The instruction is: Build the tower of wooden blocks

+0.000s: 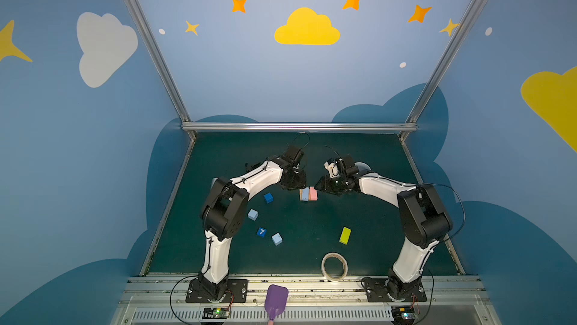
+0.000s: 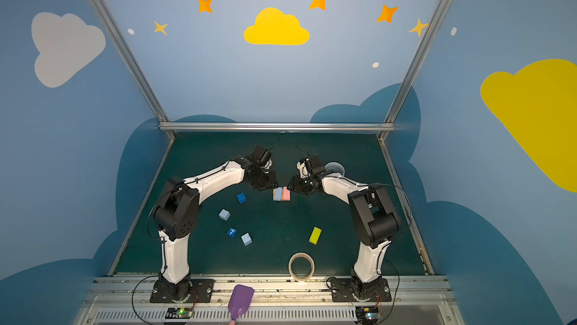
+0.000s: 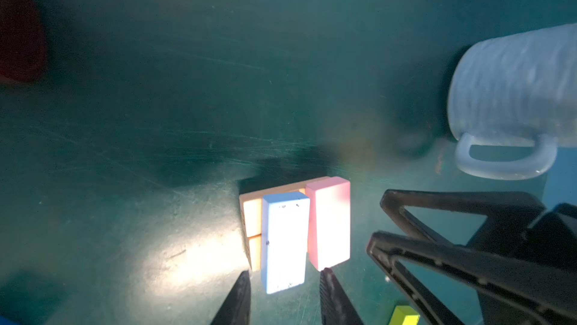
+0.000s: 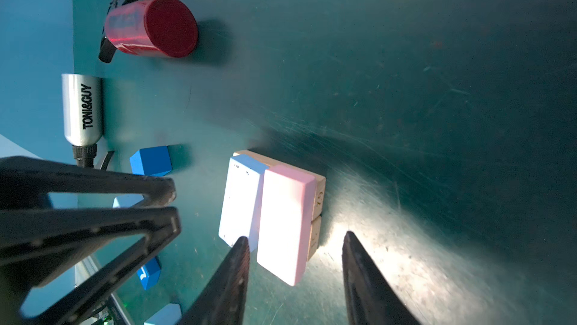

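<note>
Tower base mid tabletop (image 1: 312, 223): light-blue block (image 3: 284, 242) + pink block (image 3: 329, 223) side by side atop orange blocks (image 3: 252, 220). L gripper (image 3: 285, 272) jaws apart, straddling light-blue end; R gripper (image 4: 295, 236) jaws apart, flanking pink end. Yellow-green block (image 1: 345, 235) loose, near-right.

In the left wrist view a red shape (image 3: 18, 26) is blurred and cut by the frame edge (what it is cannot be told there). The pale mug (image 3: 512, 95) is soft and cropped, and the yellow-green block (image 3: 404, 315) shows only a corner. The orange blocks (image 3: 252, 223) lie mostly hidden under the light-blue block (image 3: 282, 242) and pink block (image 3: 329, 223). In both top views the right arm (image 1: 390, 189) covers most of that mug, and the purple scoop (image 1: 275, 301) runs off the bottom edge.
</note>
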{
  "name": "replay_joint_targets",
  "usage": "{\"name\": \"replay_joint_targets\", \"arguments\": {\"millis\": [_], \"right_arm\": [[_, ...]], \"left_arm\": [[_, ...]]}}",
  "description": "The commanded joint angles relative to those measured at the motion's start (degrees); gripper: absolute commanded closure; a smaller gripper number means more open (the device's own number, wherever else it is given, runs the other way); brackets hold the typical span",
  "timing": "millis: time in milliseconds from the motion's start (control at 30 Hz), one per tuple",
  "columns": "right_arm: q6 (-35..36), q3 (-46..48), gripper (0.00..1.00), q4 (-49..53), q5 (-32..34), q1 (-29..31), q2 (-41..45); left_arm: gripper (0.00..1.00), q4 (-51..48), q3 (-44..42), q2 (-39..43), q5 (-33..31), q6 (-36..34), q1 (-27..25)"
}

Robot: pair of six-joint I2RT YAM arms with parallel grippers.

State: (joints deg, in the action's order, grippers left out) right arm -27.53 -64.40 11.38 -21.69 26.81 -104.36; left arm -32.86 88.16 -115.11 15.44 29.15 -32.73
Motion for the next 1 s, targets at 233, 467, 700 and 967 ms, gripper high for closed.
{"name": "replay_joint_targets", "arguments": {"millis": [233,467,700,967], "right_arm": [[-1.17,-2.39,0.57,-1.35,-2.39,0.53,-2.86],[-1.55,-2.90,0.61,-1.36,-2.47,0.87,-3.79],[-1.83,-3.27,0.64,-1.71,-2.74,1.22,-4.49],[-1.91,-3.75,0.68,-1.56,-2.83,1.63,-5.06]], "left_arm": [[0.62,-0.14,1.18,-2.75,1.41,0.07,0.16],[0.63,-0.01,1.24,-3.19,1.57,0.27,0.21],[0.64,-0.12,1.22,-3.50,1.98,0.38,0.19],[0.66,-0.19,1.22,-3.64,2.39,0.39,0.12]]}}
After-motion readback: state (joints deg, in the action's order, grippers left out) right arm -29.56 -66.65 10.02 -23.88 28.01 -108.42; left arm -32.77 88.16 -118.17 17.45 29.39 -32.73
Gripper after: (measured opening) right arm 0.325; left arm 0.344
